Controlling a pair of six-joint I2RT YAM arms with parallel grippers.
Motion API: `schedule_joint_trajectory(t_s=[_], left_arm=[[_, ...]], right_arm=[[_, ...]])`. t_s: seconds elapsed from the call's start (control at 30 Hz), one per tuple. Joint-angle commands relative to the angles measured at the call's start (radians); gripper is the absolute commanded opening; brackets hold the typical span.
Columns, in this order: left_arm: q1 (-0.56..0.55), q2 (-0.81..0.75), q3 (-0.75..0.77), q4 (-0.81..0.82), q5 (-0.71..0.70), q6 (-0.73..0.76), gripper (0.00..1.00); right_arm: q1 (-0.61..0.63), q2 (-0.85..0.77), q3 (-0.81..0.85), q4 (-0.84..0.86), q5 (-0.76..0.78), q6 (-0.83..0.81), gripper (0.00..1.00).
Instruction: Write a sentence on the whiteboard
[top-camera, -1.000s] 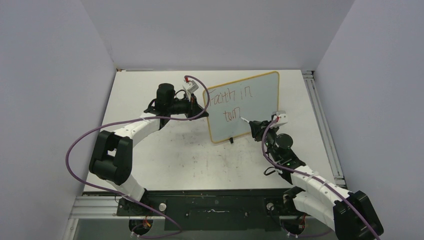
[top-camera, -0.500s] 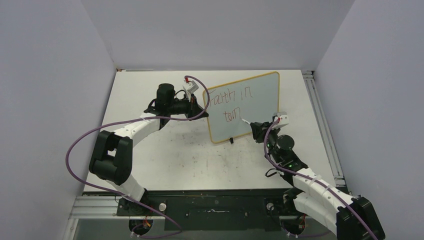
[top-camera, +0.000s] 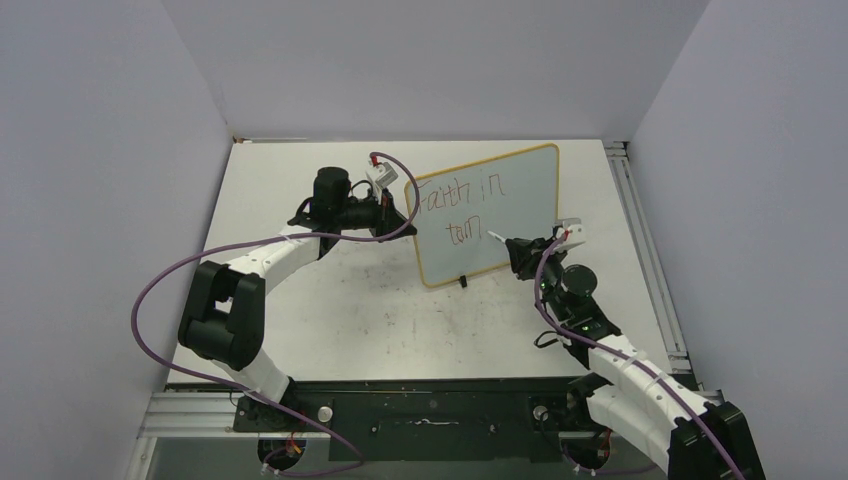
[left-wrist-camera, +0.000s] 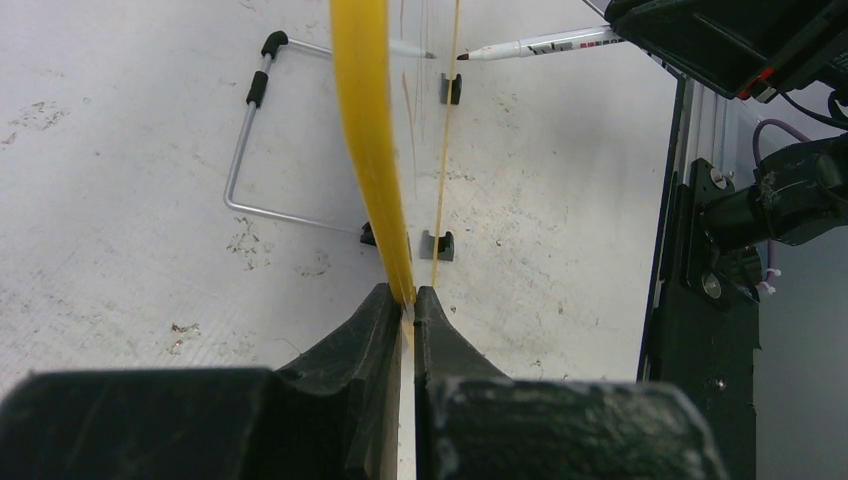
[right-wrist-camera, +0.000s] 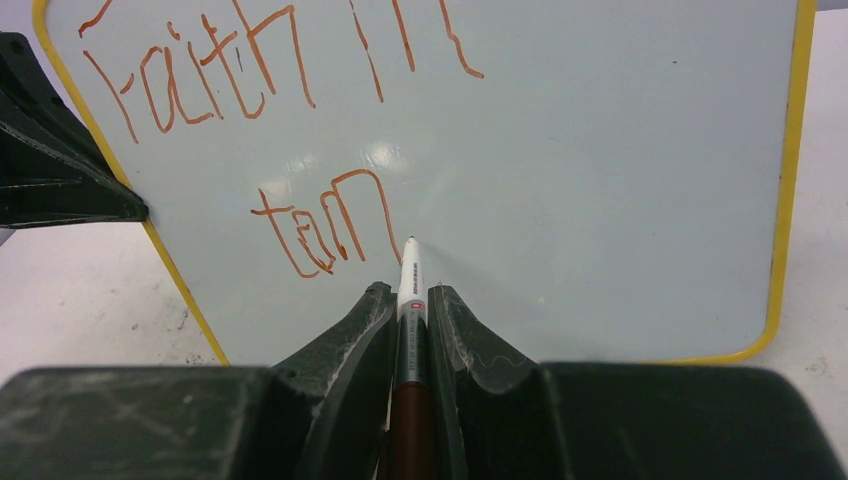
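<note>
The whiteboard (top-camera: 520, 195) stands upright mid-table on two black feet (left-wrist-camera: 437, 243), its yellow frame (left-wrist-camera: 365, 120) seen edge-on in the left wrist view. My left gripper (left-wrist-camera: 408, 300) is shut on the board's left edge (top-camera: 410, 215). The sentence (right-wrist-camera: 200, 75) reads "Faith in" in reddish-brown, with "tom" (right-wrist-camera: 325, 225) below. My right gripper (right-wrist-camera: 411, 300) is shut on a marker (right-wrist-camera: 411, 285). Its tip (right-wrist-camera: 411, 241) hovers just off the board face, right of the last stroke. In the top view the marker (top-camera: 497, 238) points left at the board.
A bent wire stand (left-wrist-camera: 240, 150) props the board from behind. A metal rail (top-camera: 640, 250) runs along the table's right edge. A purple cable (top-camera: 160, 280) loops off the left arm. Grey walls enclose the table on three sides.
The right arm has shifted a little to the right, carrying the marker tip rightward along the second line. The left arm and the board have not moved.
</note>
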Motion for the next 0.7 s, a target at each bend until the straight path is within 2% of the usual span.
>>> schedule_joint_trajectory(t_s=[0.0,0.67], left_arm=[[-0.004,0.009,0.042,-0.031,0.031,0.019,0.0],[-0.004,0.01,0.044,-0.034,0.031,0.021,0.0]], right_arm=[[-0.013,0.009,0.044,0.09,-0.053,0.005,0.05],[-0.07,0.071,0.044,0.203,-0.107,0.044,0.05]])
